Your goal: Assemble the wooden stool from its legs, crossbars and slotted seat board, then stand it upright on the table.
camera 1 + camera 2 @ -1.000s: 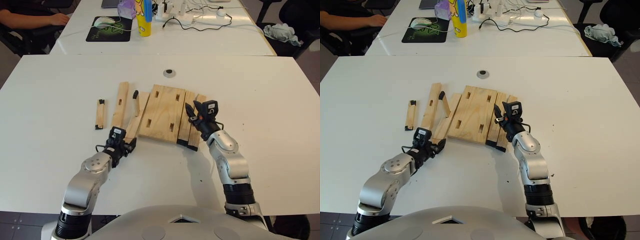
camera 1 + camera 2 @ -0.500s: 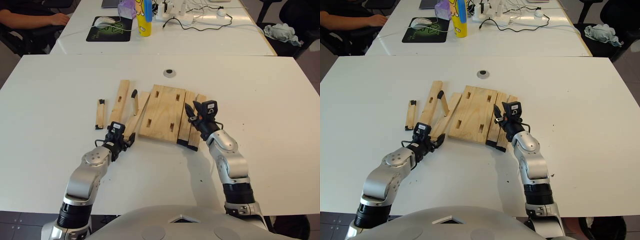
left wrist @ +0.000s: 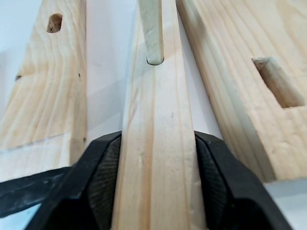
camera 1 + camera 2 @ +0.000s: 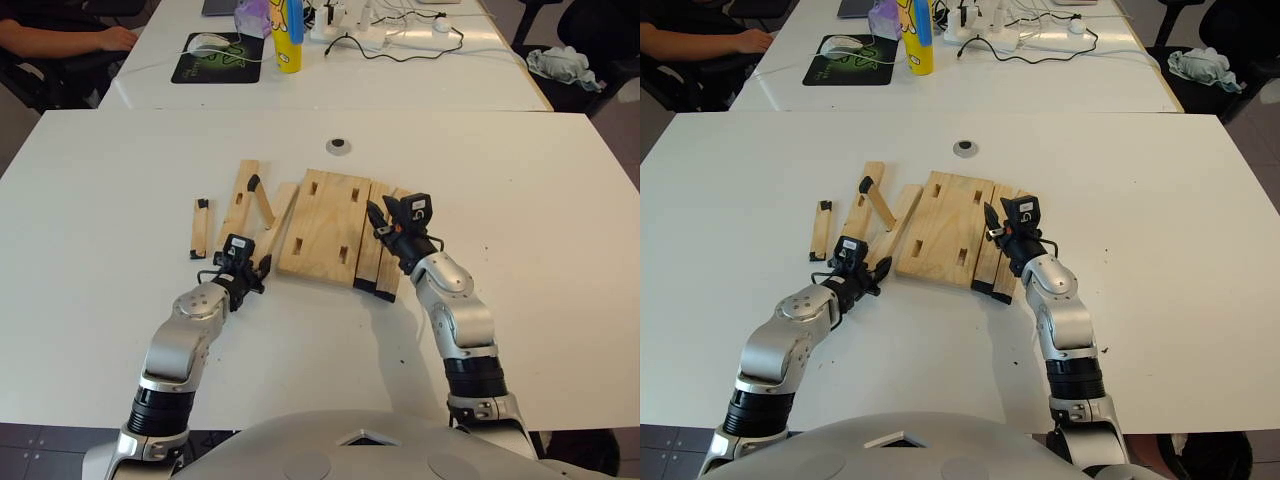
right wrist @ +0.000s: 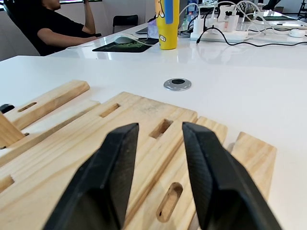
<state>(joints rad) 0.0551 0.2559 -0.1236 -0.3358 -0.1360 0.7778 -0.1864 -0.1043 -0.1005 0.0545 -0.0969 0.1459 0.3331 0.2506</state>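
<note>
The slotted seat board (image 4: 325, 225) lies flat mid-table. Against its left edge lies a narrow wooden bar (image 3: 153, 143) with a thin black-tipped rod (image 4: 262, 205) stuck in its hole. My left gripper (image 4: 244, 270) is shut on that bar's near end. Further left lie a wider leg (image 4: 240, 205) and a short black-tipped piece (image 4: 201, 227). Two more legs (image 4: 380, 245) lie along the board's right edge. My right gripper (image 4: 386, 222) hovers open just over them, holding nothing, and the board's slots (image 5: 160, 128) show between its fingers.
A round metal grommet (image 4: 340, 146) is set in the table beyond the board. A second table behind carries a yellow bottle (image 4: 289, 35), a mouse pad (image 4: 215, 58) and cables. Bare white tabletop (image 4: 540, 220) extends right of the parts and along the near edge.
My left gripper has moved forward onto the narrow bar's near end. The bar has turned and the rod's black tip has swung left. The right gripper has edged slightly farther over the legs.
</note>
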